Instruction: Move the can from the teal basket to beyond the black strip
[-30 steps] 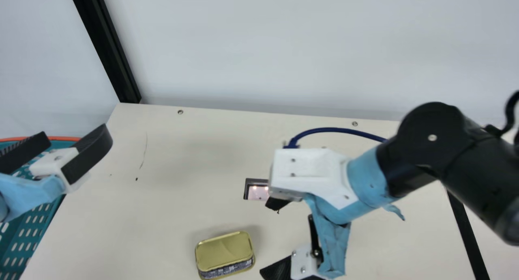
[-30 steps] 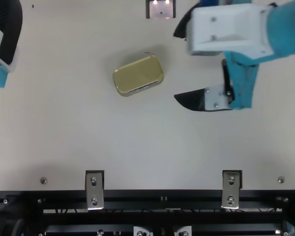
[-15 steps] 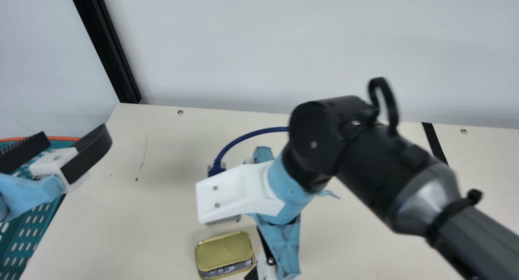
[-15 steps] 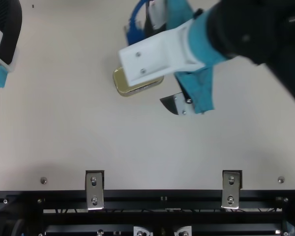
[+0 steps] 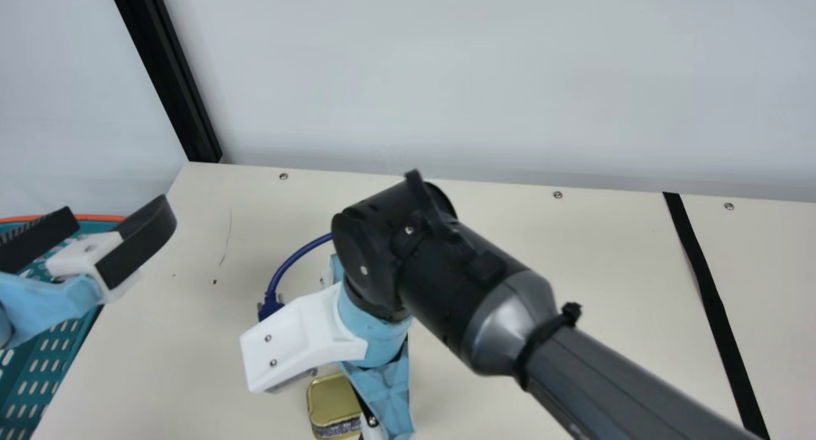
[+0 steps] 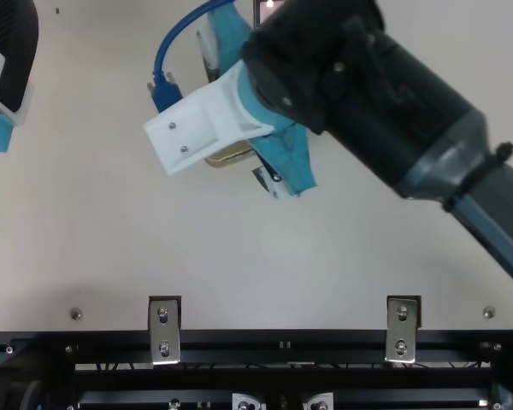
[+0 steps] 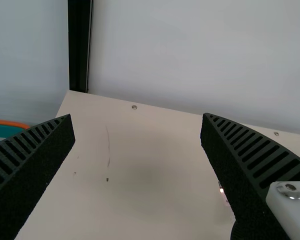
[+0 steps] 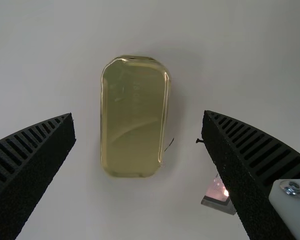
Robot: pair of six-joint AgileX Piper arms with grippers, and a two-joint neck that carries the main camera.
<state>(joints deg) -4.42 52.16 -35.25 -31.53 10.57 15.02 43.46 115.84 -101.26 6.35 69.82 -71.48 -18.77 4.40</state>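
Cream table (image 5: 523, 363): our main view shows black strip (image 5: 709, 287), right.
Can (image 5: 333, 403): on table, left of strip; our right wrist view shows whole lid (image 8: 134, 120).
Right gripper (image 6: 201, 128): wide, above can.
Left gripper (image 5: 116, 210): wide, near teal basket (image 5: 64, 344).
Print: can's side.

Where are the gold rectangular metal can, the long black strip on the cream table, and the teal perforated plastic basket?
Gold rectangular metal can (image 8: 135, 120): right wrist view, on its flat top.
Long black strip (image 5: 712, 300): main view, near mid-length.
Teal perforated plastic basket (image 5: 48, 365): main view, on its slotted wall.
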